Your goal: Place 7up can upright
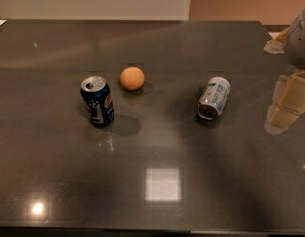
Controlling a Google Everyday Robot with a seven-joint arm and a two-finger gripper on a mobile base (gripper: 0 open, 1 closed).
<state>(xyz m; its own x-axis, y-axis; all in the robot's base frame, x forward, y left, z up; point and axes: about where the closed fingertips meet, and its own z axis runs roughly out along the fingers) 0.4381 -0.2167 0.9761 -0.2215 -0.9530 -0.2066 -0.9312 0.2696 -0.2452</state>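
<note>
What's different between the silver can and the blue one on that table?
Pose: the 7up can lies on its side, the Pepsi can stands upright. Colour: the 7up can is silver-white, the Pepsi can dark blue. Place: the 7up can lies nearer the gripper at the picture's right edge; the Pepsi can is far left. Both look the same size.

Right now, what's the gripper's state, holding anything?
Gripper: at the right edge of the view, apart from the 7up can, which lies on its side on the table; it is fully open.
</note>
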